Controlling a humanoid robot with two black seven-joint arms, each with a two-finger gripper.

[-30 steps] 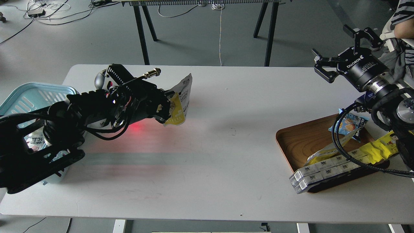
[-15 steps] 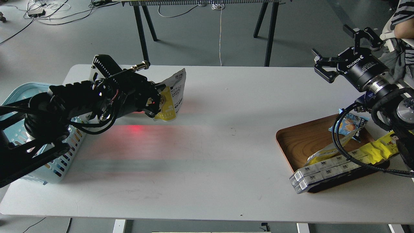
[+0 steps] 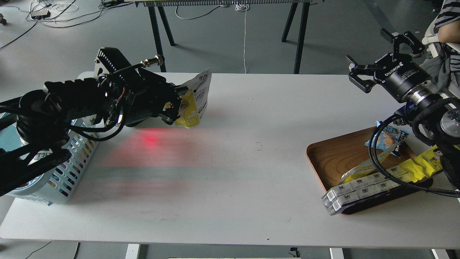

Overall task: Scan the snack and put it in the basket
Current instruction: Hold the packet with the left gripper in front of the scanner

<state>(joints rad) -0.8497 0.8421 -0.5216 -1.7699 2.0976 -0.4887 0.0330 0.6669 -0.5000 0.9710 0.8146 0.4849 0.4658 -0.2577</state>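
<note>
Now the snack (image 3: 194,99) is held up above the table (image 3: 230,162) by the left gripper (image 3: 176,108). It is held near the far left side of the table, just to the right of the basket (image 3: 68,169). The jaws are closed on the left side of the pouch, at about its middle. The white printed back is turned to the right, and a bit of the yellow front can be seen beside the fingers. The pouch is tilted, with its white top up and its bottom down.

A red glow (image 3: 151,139) is seen on the table under the pouch. It is likely the scanner light, so the scan step is probably in hand or just done.

The pouch looks light and soft. It is thin and crinkly, so it can bend or be squashed if it is pinched hard. It may also be slippery. A flat side edge is a good place to be held, as it is now.

The right gripper (image 3: 375,54) is held up in the air on the far right, above the tray (image 3: 334,158). Its fingers are spread apart and nothing is held in it.

The snack is not yet in the basket.
</note>
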